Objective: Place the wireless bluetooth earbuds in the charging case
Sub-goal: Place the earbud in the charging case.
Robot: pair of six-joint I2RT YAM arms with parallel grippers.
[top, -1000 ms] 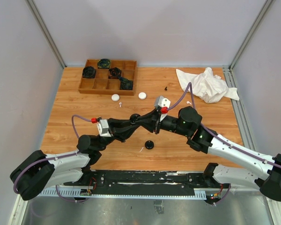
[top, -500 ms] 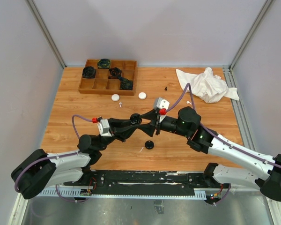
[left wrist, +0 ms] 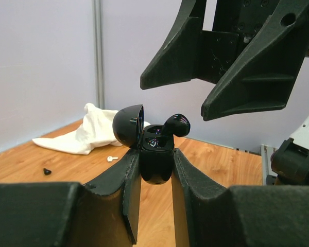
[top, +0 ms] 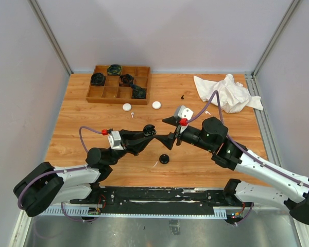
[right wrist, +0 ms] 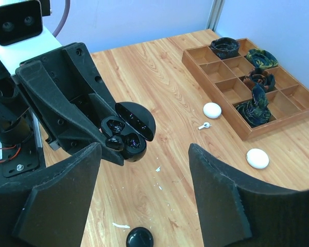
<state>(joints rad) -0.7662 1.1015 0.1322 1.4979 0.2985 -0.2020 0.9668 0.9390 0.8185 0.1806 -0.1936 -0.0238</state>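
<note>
Black earbud (left wrist: 176, 125) sits in the open charging case (left wrist: 155, 159), its rounded head poking up above the rim, so it looks dropped into its well rather than pressed fully home. The well beside it appears empty. The hinged lid (left wrist: 129, 125) stands up on the side away from the bud. The case hangs above the table (right wrist: 159, 92), pinched at its lower half by the left hand (top: 148, 129), whose fingers are narrowed against both sides of the shell.

The right hand (left wrist: 174, 98) hovers just over the case with its jaws wide apart and nothing between them, clear of the bud.

My reading is that the step in hand is seating the first bud. The next move calls either for a light downward nudge to settle it, or for a trip to fetch its partner. The likely partner is the small black earbud (left wrist: 47, 171) lying near the white cloth (left wrist: 92, 134), though it is too small to be sure.

A white earbud (right wrist: 204, 125) and two white cases (right wrist: 212, 110) lie near the wooden tray (right wrist: 237, 128), and another black case (right wrist: 139, 238) rests on the table close to the arms.
</note>
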